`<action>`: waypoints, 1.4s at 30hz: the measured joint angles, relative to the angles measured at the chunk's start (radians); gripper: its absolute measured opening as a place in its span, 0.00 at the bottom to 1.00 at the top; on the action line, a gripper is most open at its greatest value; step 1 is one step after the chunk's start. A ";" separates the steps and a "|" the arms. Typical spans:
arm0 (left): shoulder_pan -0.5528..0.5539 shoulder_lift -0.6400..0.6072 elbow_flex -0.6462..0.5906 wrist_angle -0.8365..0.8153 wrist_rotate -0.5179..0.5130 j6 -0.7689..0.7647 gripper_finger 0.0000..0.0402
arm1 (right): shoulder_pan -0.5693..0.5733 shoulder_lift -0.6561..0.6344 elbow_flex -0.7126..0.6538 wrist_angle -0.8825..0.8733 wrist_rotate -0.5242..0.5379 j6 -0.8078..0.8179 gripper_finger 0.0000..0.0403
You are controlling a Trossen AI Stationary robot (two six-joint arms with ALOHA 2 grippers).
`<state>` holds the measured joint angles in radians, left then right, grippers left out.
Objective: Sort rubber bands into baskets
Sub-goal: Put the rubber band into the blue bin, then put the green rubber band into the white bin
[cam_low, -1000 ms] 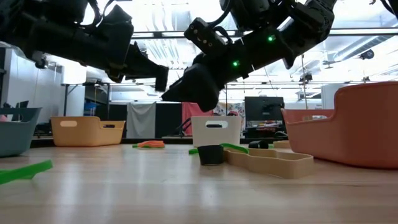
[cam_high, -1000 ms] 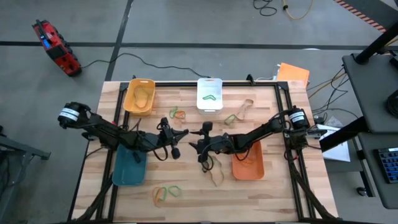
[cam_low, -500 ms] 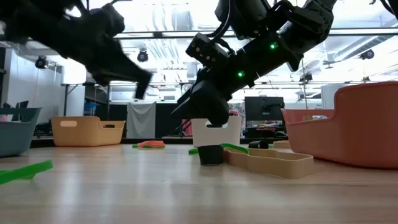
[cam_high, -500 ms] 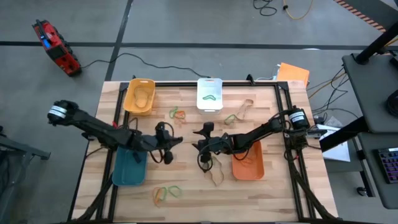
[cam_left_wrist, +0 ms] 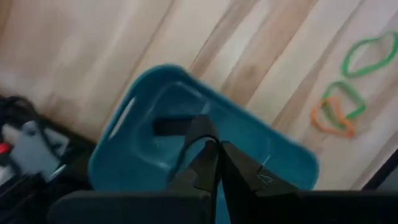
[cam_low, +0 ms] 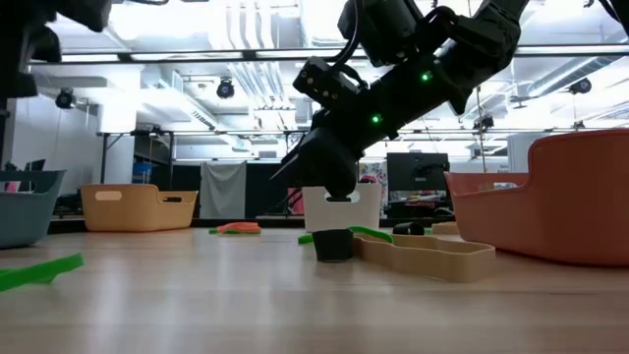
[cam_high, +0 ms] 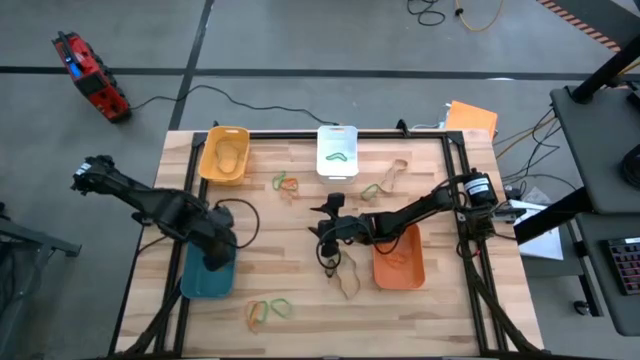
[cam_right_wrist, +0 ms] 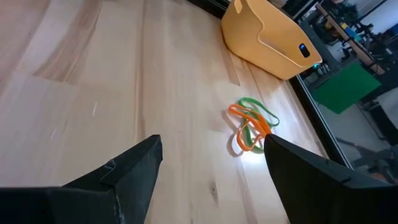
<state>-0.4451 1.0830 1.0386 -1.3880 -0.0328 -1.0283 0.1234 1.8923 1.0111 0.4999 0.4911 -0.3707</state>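
A: Item one, the grippers?

B: Left gripper: fingers pressed together, a thin black band held between them, poised over the teal basket at the table's left front. Right gripper: fingers spread wide, empty, near the table's middle, low over the wood.

A: What lies nearest the right gripper?

B: A black band on the wood just in front of it, beside a tan band. From its wrist camera, a tangled green and orange pair shows ahead, between the spread fingers, with the yellow basket beyond.

A: Baskets, then.

B: Four. Yellow at the far left, holding something tan. White basket at the far middle, with a green band inside. Orange basket at the right front, beside the right arm. Teal under the left gripper; contents unclear.

A: Loose bands elsewhere?

B: A green and orange cluster at the front edge, near the teal basket. A tan and green group at the far right, between the white basket and the table edge.
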 joint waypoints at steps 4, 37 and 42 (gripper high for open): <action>0.000 0.001 -0.025 -0.052 0.004 -0.013 0.01 | -0.002 0.000 0.000 0.002 -0.001 0.004 0.69; -0.001 0.111 -0.198 0.874 -0.405 0.803 0.38 | -0.016 -0.009 0.240 -0.449 -0.001 0.068 0.65; 0.000 0.095 -0.360 1.148 -0.403 0.881 0.38 | -0.032 -0.009 0.310 -0.645 -0.107 0.079 0.63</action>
<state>-0.4454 1.1785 0.6788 -0.2405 -0.4360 -0.1472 0.0917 1.8832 1.3208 -0.1453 0.3839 -0.2917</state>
